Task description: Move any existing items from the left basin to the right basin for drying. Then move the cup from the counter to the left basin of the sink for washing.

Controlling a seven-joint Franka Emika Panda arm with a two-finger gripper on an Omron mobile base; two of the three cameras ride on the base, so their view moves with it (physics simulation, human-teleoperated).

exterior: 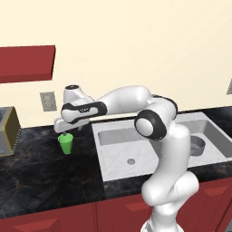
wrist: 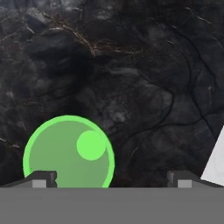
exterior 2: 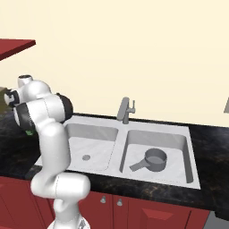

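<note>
One small bright green tapered cup point(wrist: 68, 152) sits below my released jaws, off toward one fingertip point(wrist: 42, 179), so I'd recentre before descending.

Black counter point(exterior: 45, 181) bearing upright green cup point(exterior: 66, 143)

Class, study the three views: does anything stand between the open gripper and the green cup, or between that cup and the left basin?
Nothing visible does. The gripper hangs open just above the cup, off-centre over it in the hand view. Bare counter lies between cup and left basin; the pan sits in the right basin.
</note>
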